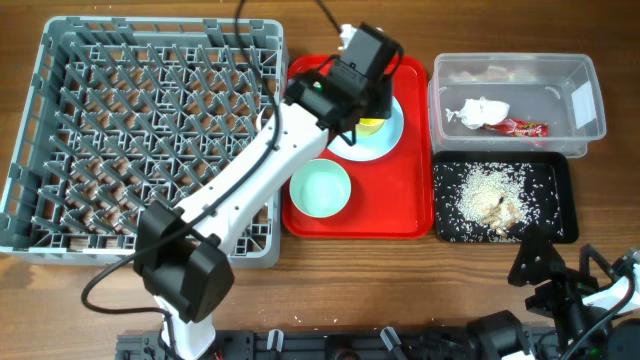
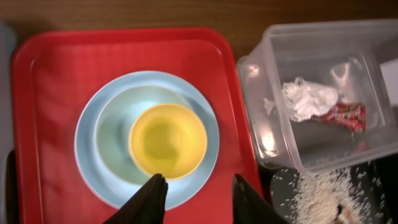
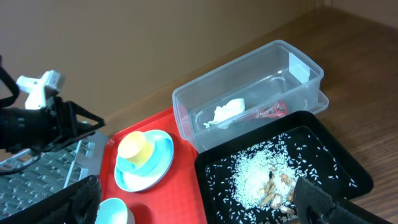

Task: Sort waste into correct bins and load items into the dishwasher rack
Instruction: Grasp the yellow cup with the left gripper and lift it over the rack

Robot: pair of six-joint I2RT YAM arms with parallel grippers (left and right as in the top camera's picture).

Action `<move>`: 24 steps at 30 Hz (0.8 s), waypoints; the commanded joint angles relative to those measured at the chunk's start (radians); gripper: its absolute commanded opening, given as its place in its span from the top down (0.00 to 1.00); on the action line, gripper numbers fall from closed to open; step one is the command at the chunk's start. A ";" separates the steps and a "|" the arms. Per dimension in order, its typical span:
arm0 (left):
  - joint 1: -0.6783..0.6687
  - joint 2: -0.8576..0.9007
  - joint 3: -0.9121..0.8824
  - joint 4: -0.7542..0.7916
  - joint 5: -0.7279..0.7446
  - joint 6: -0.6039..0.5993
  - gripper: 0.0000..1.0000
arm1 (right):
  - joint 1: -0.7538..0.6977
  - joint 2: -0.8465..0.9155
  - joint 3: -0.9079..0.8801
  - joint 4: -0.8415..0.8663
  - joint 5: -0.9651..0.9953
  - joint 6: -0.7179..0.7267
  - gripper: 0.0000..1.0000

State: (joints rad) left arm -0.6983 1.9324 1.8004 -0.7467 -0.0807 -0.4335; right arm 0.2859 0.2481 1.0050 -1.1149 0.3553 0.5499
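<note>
Fingers (image 2: 149, 202) of the left gripper (image 2: 198, 180) partly open over the smooth round yellow cup (image 2: 168, 140); white arm (image 1: 250, 170) stretches diagonally across the pegged grey rack (image 1: 100, 120).

Yellow cup (image 2: 168, 141) sits upright on the pale-blue plate (image 2: 87, 149).

The left arm (image 1: 250, 175) is made of smooth white tubular links joined by chunky black housings, the largest a boxy block at its base, with thin black cables (image 1: 240, 25) trailing from it and a small green spot on the black wrist. Its left gripper (image 2: 199, 193) ends in two matte black, tapering fingers (image 2: 151, 200). The right arm (image 1: 545, 268) shows the same angular black blocks with a bit of white link, and the right gripper (image 3: 199, 202) has broad, grainy black fingers (image 3: 320, 202).
</note>
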 commanded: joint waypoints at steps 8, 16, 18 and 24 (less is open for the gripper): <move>-0.057 0.180 -0.001 0.085 0.000 0.098 0.70 | -0.005 -0.010 0.002 0.002 -0.012 0.010 0.00; -0.064 0.270 -0.001 0.089 -0.097 0.097 0.78 | -0.005 -0.010 0.002 0.002 -0.012 0.010 0.00; -0.064 0.282 -0.001 0.090 -0.112 0.097 0.78 | -0.005 -0.010 0.002 0.002 -0.012 0.010 0.00; -0.063 0.272 -0.001 0.099 -0.288 0.096 0.96 | -0.005 -0.010 0.002 0.002 -0.012 0.010 0.00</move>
State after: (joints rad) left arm -0.7578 2.2009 1.8000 -0.6571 -0.2260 -0.3412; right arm 0.2859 0.2481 1.0050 -1.1149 0.3553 0.5499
